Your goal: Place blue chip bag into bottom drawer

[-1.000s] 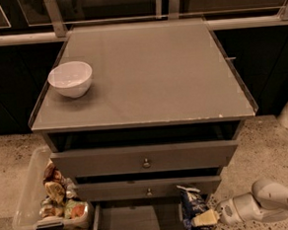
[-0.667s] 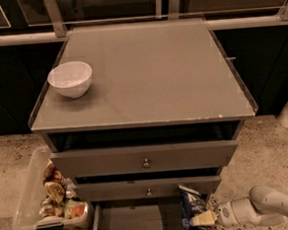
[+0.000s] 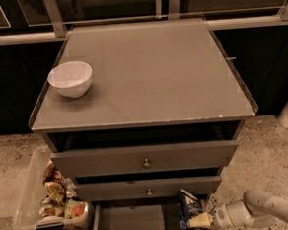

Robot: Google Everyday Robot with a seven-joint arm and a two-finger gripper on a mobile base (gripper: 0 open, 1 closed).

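gripper [image 3: 203, 220]: low down, closed on the bag's side.
blue chip bag [image 3: 189, 209]: just left of gripper, standing up.
bottom drawer [image 3: 131, 220]: open, left of and under gripper.
do it well: lower the bag flat, then let go gently.

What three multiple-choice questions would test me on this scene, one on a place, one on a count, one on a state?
1. Where is the gripper? A, over the bowl. B, by the bag at the bottom drawer's right end. C, in the bin.
2. How many drawer knobs show? A, one. B, four. C, two.
3. The bottom drawer is: A, pulled open. B, shut. C, lifted out.
Answers: B, the gripper sits low on the right beside the bag; C, one knob on each upper drawer; A, its floor shows.
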